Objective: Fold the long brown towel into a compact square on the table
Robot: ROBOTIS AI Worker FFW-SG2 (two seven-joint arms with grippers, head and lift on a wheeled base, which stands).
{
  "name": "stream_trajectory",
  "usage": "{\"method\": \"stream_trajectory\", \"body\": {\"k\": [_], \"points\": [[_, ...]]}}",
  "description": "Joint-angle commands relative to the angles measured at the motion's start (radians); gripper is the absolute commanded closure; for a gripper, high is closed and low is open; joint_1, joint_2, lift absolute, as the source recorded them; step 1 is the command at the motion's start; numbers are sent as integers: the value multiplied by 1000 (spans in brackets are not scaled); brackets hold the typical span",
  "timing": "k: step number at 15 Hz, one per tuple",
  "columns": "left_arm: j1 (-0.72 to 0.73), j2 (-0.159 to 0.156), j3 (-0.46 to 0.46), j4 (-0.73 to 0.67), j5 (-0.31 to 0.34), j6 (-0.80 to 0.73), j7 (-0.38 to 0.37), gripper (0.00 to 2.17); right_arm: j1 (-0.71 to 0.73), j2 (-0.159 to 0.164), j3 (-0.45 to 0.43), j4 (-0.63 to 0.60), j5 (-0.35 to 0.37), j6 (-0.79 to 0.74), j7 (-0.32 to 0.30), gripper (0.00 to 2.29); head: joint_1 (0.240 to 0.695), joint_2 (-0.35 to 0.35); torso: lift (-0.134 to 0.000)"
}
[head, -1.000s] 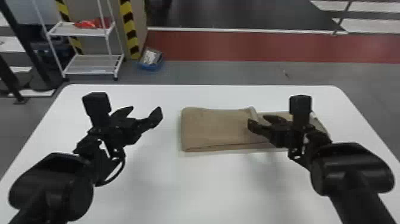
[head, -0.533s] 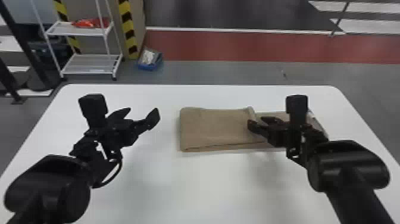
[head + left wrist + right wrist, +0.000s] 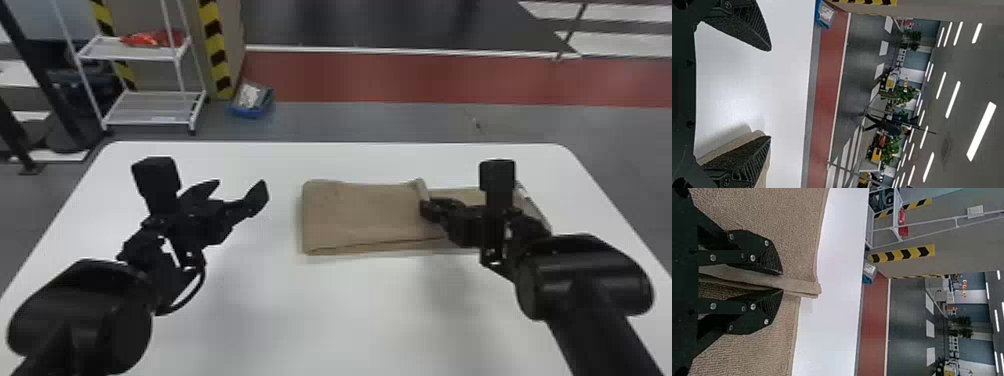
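This looks like an industrial hall or large workshop: in the head view, a white metal shelf rack [image 3: 150, 108] stands at ten o'clock, black-and-yellow hazard striping [image 3: 216, 55] at eleven, and a red floor lane [image 3: 425, 75] crosses twelve. The left wrist view shows rows of ceiling strip lights [image 3: 981, 131] above a wide grey floor [image 3: 858, 58] with painted white bars [image 3: 879, 71].
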Motion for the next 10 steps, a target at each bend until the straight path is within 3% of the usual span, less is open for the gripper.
{"method": "stream_trajectory", "body": {"k": [1, 5, 10], "points": [[0, -1, 0, 0, 0, 0, 0, 93, 0, 0, -1, 0, -3, -2, 2, 1031, 695, -36, -124], [0, -1, 2, 0, 0, 0, 0, 93, 15, -2, -7, -13, -12, -8, 10, 1116, 695, -33, -124], [3, 1, 6, -11, 0, 0, 3, 93, 66, -5, -52, -138, -63, -2, 12, 1177, 695, -31, -124]]}}
